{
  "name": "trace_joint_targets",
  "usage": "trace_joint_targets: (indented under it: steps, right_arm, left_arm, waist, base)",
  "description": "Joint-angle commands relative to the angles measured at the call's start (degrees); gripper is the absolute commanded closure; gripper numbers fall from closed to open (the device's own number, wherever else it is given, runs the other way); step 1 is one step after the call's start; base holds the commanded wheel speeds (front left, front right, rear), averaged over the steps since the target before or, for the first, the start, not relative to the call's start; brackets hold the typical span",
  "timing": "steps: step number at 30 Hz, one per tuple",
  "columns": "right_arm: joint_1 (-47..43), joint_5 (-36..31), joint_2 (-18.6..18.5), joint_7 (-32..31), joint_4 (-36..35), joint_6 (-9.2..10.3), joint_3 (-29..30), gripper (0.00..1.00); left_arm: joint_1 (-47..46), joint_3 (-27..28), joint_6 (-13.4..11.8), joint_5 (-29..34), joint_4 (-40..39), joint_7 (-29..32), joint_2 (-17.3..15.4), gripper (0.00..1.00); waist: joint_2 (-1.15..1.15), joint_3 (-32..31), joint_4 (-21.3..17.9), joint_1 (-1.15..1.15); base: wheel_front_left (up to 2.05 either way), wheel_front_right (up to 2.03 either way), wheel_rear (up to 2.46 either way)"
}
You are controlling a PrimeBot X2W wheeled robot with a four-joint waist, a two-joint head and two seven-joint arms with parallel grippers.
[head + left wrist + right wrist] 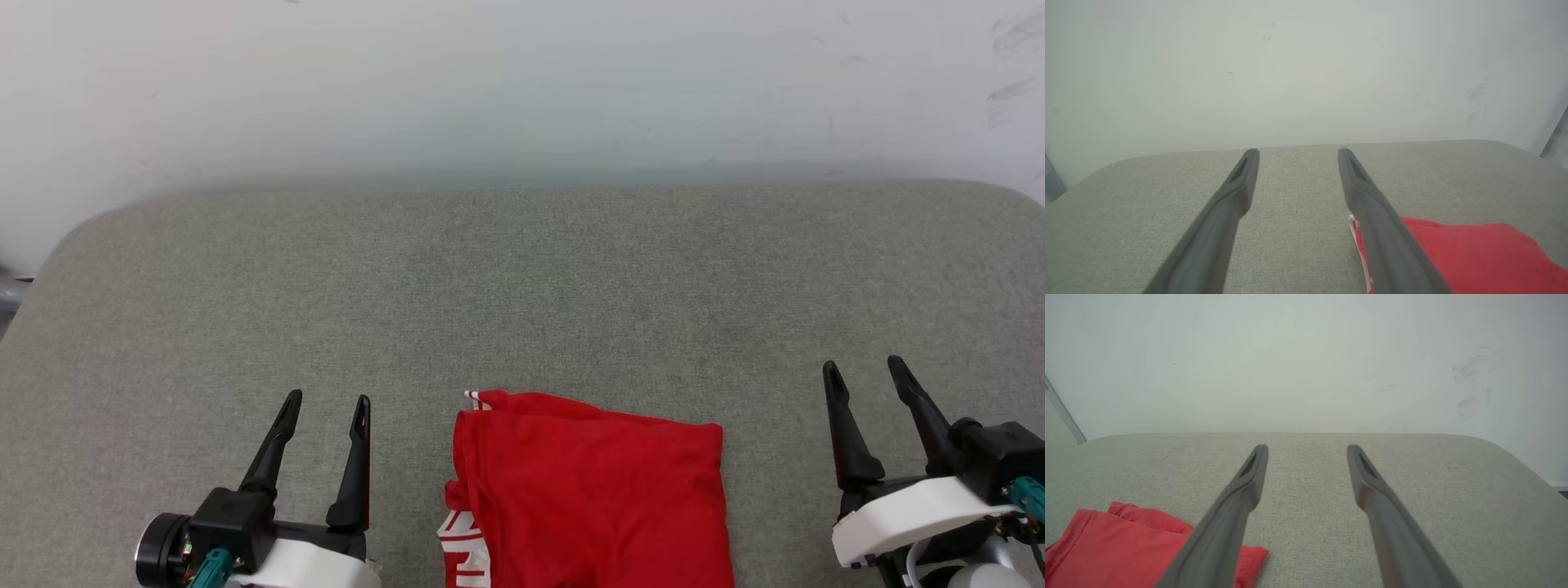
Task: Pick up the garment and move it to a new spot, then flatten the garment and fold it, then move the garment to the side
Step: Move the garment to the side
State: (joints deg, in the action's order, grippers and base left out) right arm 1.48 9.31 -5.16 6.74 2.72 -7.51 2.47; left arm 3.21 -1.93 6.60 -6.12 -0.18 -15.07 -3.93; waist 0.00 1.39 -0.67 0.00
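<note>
Head view has the garment [588,498] lying at the near edge of the grey cloth-covered table [522,286], about midway between the two hands and touching neither. It sits as a compact red rectangle with layered edges. A bit of striped trim [473,398] peeks out at its far left corner, and part of the white lettering [465,547] shows on its near left side. The left hand [327,398] hovers just left of it with its fingers spread wide and nothing between them. The right hand [863,364] stands further off to the right, equally wide and empty.

In the left wrist view the red cloth [1474,253] lies to the right, partly behind one finger of that hand [1297,152]. In the right wrist view it [1126,547] lies at the lower left, beside the right hand [1307,447].

The fabric looks thin, soft and light, so it will likely sag and slide apart if lifted by a single layer. A steadier hold would probably pinch all layers together at the left and right edges, one hand on each side, low against the table. The far corners seem the easiest to reach. Dragging it may drag the folds open on the rough cloth surface.
</note>
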Motion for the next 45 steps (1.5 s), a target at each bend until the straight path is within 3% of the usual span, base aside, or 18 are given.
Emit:
trace_joint_targets:
  steps: [1,6,16,23,29,42,43,44,45]
  right_arm:
    - [-0.41,-0.24,0.26,-0.27,0.03,0.05,-0.06,0.0]
    - [-0.33,0.6,-1.04,-6.71,0.49,0.05,-1.36,0.0]
    - [1.9,6.56,-3.57,-44.62,-5.64,0.04,-7.21,0.0]
    - [3.08,6.73,-1.41,-61.96,-8.32,0.05,-5.46,0.0]
    - [2.78,5.7,0.89,-66.69,-6.2,0.05,-4.17,0.0]
    - [3.64,3.75,2.72,-63.66,6.17,0.01,-7.18,0.0]
    - [3.48,3.37,2.78,-63.08,7.48,-0.04,-7.74,0.55]
    - [3.55,3.3,2.82,-62.53,8.6,-0.04,-8.14,0.91]
    - [3.83,3.26,2.85,-61.93,9.52,-0.04,-8.37,1.0]
  left_arm:
    - [0.24,-0.09,0.26,0.51,-0.13,-0.12,0.05,0.0]
    - [-0.46,-0.42,0.41,1.18,0.07,-0.12,0.1,0.0]
    - [-1.71,-0.84,0.69,1.99,0.85,-0.12,0.2,0.0]
    - [-3.96,-1.77,0.71,1.08,1.18,-0.12,0.46,0.0]
    - [-5.06,-2.18,0.8,1.5,1.36,-0.12,0.5,0.0]
    - [-6.57,-3.11,0.87,1.72,1.86,-0.12,0.59,0.0]
    - [-6.75,-3.25,0.87,1.82,1.99,-0.12,0.61,0.0]
    - [-6.93,-3.47,0.88,1.9,2.13,-0.12,0.62,0.0]
    - [-7.08,-3.6,0.88,1.93,2.24,-0.12,0.64,0.0]
  waist:
    - [0.0,0.01,0.1,0.0]
    - [0.0,0.53,0.76,0.0]
    - [0.0,3.34,2.27,0.0]
    - [0.0,5.94,5.14,0.0]
    - [0.0,7.98,7.81,0.0]
    - [0.0,10.49,10.71,0.0]
    - [0.0,10.54,10.8,0.0]
    - [0.0,10.53,10.88,0.0]
    - [0.0,10.45,10.94,0.0]
  base:
    - [0.0,0.0,0.0]
    - [0.0,0.0,0.0]
    - [0.0,0.0,0.0]
    - [0.0,0.0,0.0]
    - [0.0,0.0,0.0]
    - [0.0,0.0,0.0]
    - [0.0,0.0,0.0]
    - [0.0,0.0,0.0]
    - [0.0,0.0,0.0]
